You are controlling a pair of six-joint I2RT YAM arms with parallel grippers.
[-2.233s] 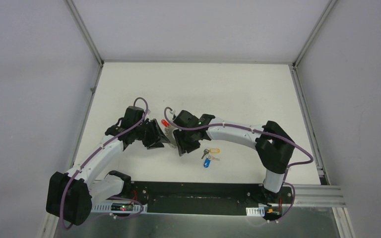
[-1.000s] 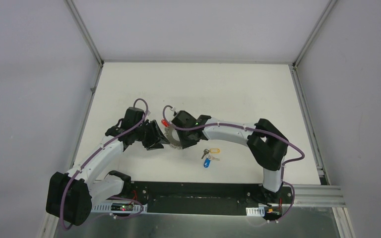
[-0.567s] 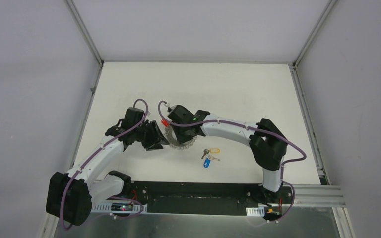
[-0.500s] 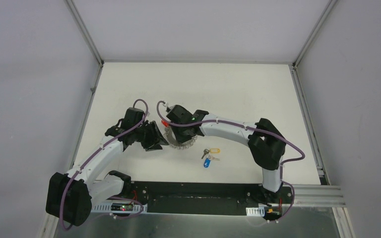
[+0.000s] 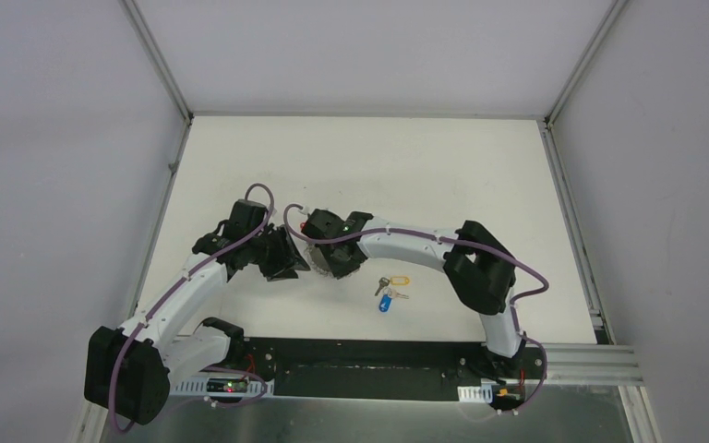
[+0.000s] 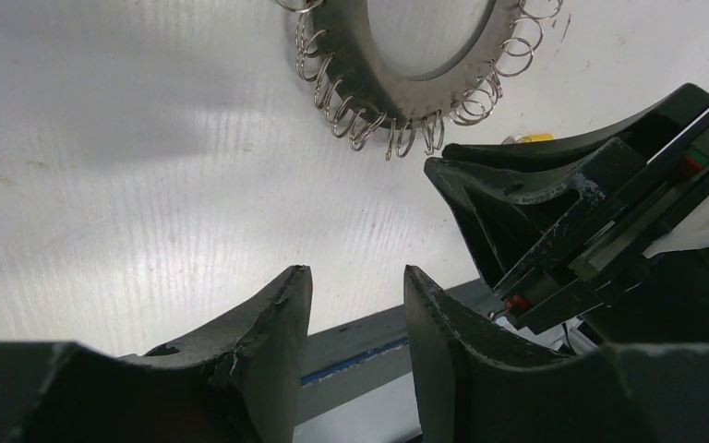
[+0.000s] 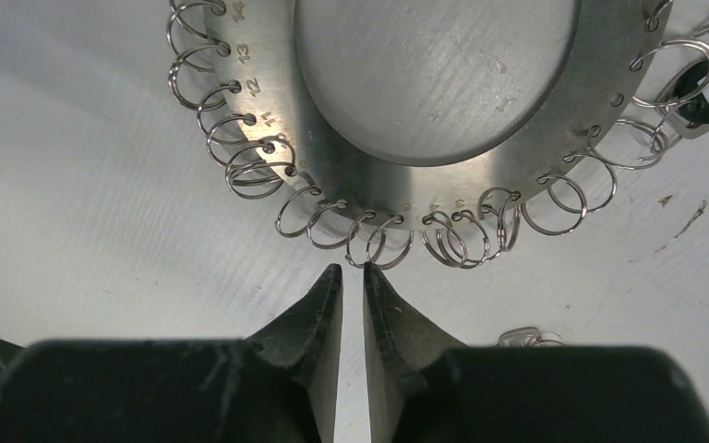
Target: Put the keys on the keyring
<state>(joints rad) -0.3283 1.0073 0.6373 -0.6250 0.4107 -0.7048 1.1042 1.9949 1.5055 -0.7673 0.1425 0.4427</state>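
Beside the grey metal disc fringed with wire keyrings (image 7: 443, 189), right gripper (image 7: 351, 269) shows jaws a slit apart, empty, aiming at one ring; left gripper (image 6: 355, 272) gapes empty; yellow- and blue-tagged silver keys (image 5: 389, 288) lie loose near that disc.

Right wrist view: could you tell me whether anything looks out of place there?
Only mildly: the wire rings on the metal disc hang unevenly, several overlapping along its lower edge.

My claw (image 7: 353, 273): tips nearly together, thin slit, nothing in it. Aimed at the near rim of the keyring disc (image 7: 272, 111), right at its split rings (image 7: 251, 166); contact unclear. Rim stamped 12, 13, 14 upper left. Silver metal piece (image 7: 528, 338) on the table (image 7: 83, 203), lower right.
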